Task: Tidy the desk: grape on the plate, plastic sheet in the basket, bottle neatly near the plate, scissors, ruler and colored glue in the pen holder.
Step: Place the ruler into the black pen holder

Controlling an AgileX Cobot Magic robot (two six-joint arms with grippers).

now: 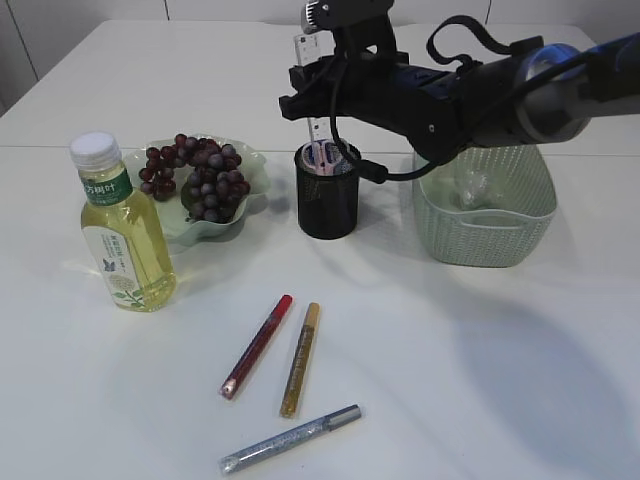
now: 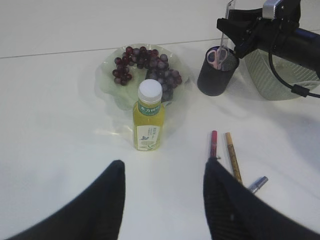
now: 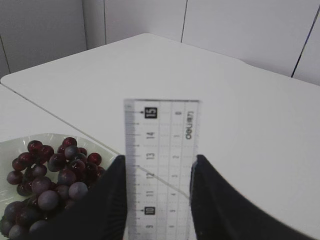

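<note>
Right gripper was closed on the clear ruler, held upright w/ its lower end inside the black pen holder. Pink-handled scissors were already in the holder. Grapes lay on the green plate; the bottle stood just beside it. The green basket held a clear plastic sheet. Three glue pens lay on the table. Left gripper hung open, holding nothing.
</note>
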